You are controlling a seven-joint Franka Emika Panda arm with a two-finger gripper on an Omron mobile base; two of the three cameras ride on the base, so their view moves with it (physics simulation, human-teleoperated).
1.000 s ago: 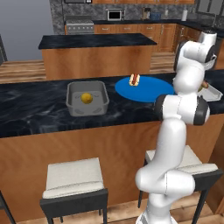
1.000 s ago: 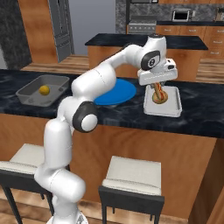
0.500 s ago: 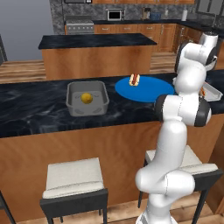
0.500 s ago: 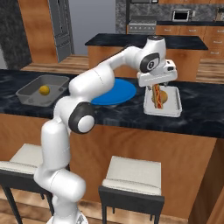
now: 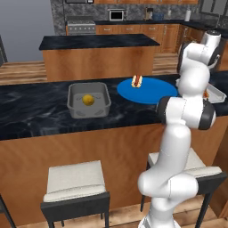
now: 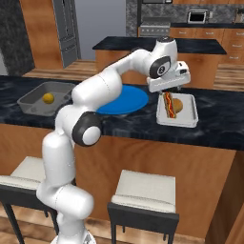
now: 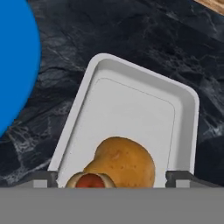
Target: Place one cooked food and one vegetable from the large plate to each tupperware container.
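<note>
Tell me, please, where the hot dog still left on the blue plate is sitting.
In the left base view, the hot dog lies near the far edge of the blue plate, right of the grey tub.

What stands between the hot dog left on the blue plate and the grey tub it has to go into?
Nothing visible: the hot dog sits alone on the blue plate, bare dark counter separates plate from grey tub, which holds only a yellow ball.

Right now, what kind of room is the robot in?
A kitchen, it seems: a stove and microwave stand at the back, and food sits on a blue plate on the dark counter.
</note>
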